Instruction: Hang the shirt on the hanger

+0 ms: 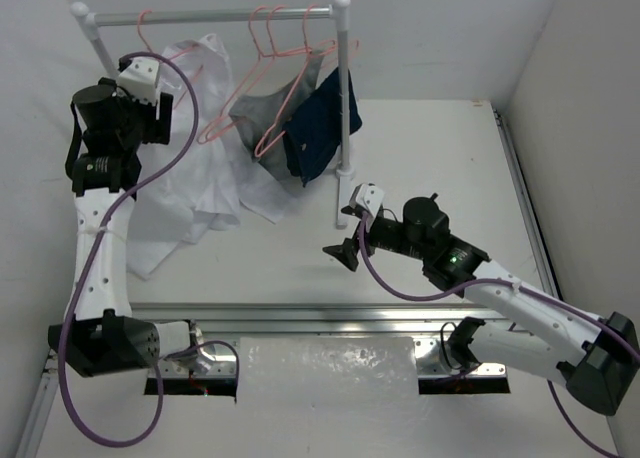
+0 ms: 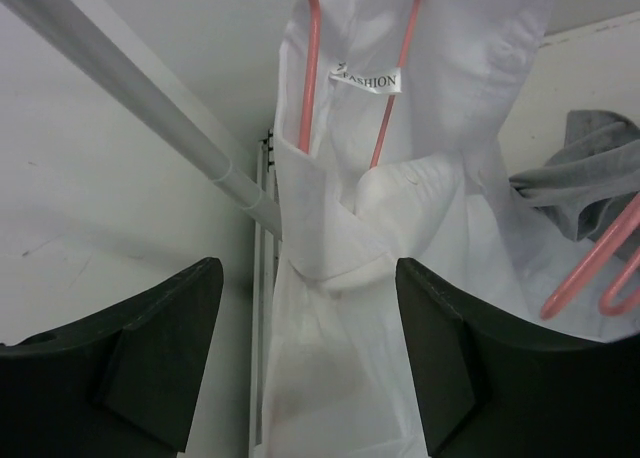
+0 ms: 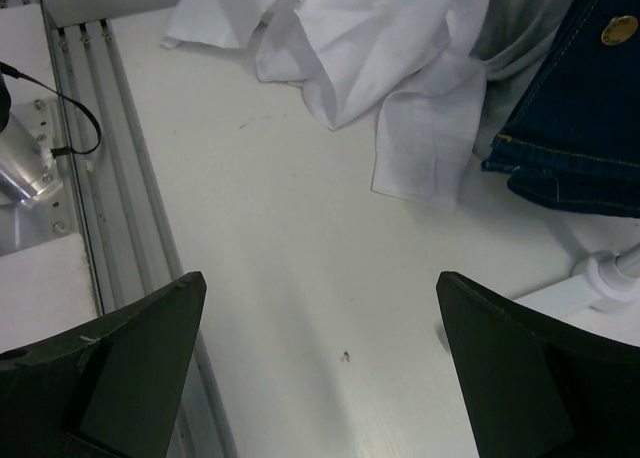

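White shirt hung on the salmon-pink wire hanger at the left end of the rail: long axis vertical, collar uppermost, tails trailing onto the table. Left gripper faces the collar, jaws apart, holding nothing; right gripper spread wide, empty, above the table.

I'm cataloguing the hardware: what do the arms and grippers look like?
The left arm and right arm have white links, black joint housings and purple cables. The left gripper and right gripper carry black wedge-shaped fingers.
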Robot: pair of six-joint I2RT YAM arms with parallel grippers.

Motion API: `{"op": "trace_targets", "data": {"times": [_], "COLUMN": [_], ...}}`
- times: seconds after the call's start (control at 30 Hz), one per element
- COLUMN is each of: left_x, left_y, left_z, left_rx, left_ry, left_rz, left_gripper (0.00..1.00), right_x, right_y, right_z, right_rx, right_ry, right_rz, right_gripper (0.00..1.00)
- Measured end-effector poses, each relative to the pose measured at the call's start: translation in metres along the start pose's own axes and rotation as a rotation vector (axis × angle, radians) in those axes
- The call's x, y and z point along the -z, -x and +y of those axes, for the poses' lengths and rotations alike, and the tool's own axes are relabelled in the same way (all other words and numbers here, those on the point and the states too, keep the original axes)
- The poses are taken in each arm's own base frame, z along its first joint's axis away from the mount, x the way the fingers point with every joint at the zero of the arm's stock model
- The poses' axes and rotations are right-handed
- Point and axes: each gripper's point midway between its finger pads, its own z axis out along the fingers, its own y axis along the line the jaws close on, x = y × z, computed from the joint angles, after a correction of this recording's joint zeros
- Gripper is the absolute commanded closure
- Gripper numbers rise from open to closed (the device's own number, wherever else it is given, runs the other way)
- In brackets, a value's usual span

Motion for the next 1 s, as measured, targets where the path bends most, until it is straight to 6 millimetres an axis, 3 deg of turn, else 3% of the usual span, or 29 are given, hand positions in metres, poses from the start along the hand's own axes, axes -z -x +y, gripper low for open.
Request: {"op": "trace_targets", "data": {"times": [0.13, 0.23, 0.43, 0.53, 0.6, 0.73, 0.87, 1.0], "left_x": [0.014, 0.022, 0.058, 0.078, 0.087, 0.094, 0.099, 0.096], "left_y": [0.005, -0.001, -0.038, -0.071, -0.105, -0.171, -0.229, -0.278], "left_z": [0.001, -0.002, -0.018, -0.033, -0.046, -0.083, -0.119, -0.136], "left_rx": [-0.002, -0.001, 0.019, 0.026, 0.029, 0.023, -0.004, -0.028], "left_ry": [0.009, 0.007, 0.002, -0.012, -0.034, -0.153, -0.311, -0.369], "left_rz": [-0.021, -0.013, 0.030, 0.069, 0.123, 0.257, 0.386, 0.483], "left_gripper": [0.30, 0.29, 0.28, 0.28, 0.28, 0.28, 0.29, 0.31], "right_x": [0.000, 0.002, 0.011, 0.022, 0.036, 0.066, 0.090, 0.097], "right_y": [-0.002, -0.007, -0.039, -0.067, -0.092, -0.138, -0.178, -0.190], "right_z": [-0.001, -0.006, -0.034, -0.057, -0.076, -0.095, -0.095, -0.089], "right_rx": [-0.029, -0.054, -0.169, -0.288, -0.390, -0.568, -0.693, -0.738], "right_ry": [-0.012, -0.048, -0.213, -0.314, -0.401, -0.544, -0.646, -0.677], "right_rz": [0.008, 0.028, 0.151, 0.222, 0.263, 0.331, 0.395, 0.410], "right_gripper": [0.01, 0.01, 0.01, 0.01, 0.01, 0.01, 0.01, 0.01]}}
